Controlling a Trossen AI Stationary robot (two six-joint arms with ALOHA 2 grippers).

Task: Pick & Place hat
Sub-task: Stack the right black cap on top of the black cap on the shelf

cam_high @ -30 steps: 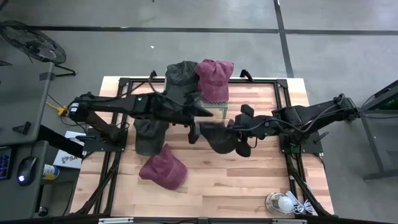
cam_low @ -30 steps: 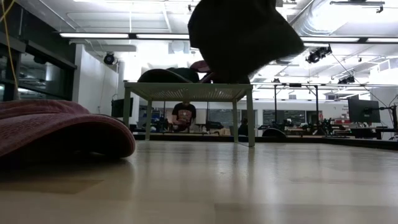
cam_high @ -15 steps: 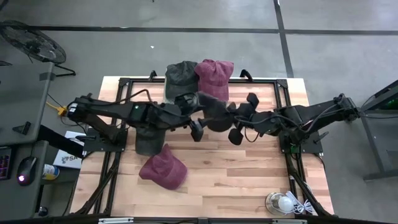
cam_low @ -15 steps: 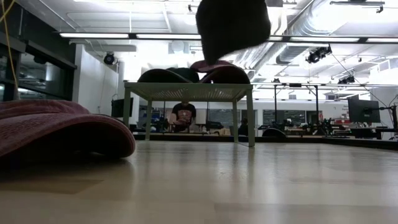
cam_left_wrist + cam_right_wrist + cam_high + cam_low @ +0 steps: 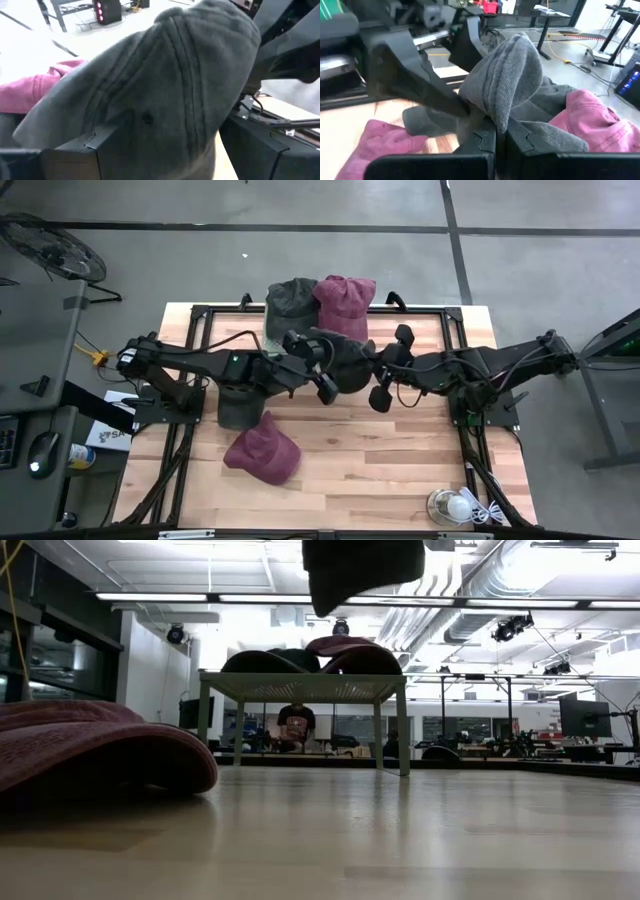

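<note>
1. A dark grey hat point(image 5: 345, 360) hangs in the air over the middle of the wooden table point(image 5: 400, 470), between the two arms, just near of the small stand point(image 5: 300, 686).
2. The right gripper point(image 5: 500, 137) is clenched on a fold of this hat; its fingers meet around the cloth.
3. The left gripper point(image 5: 312, 365) sits against the hat's left side with its fingers point(image 5: 75, 150) spread wide, the crown lying between them; whether it truly grips I cannot tell.
4. On the stand at the far side rest a green hat point(image 5: 292, 302) on the left and a pink hat point(image 5: 345, 305) on the right, touching each other.
5. Another dark hat point(image 5: 240, 400) lies on the table under the left arm.
6. A second pink hat point(image 5: 263, 450) lies nearer, just beside that dark one.
7. In the low view a person point(image 5: 295, 725) shows in the room beyond the table.
</note>
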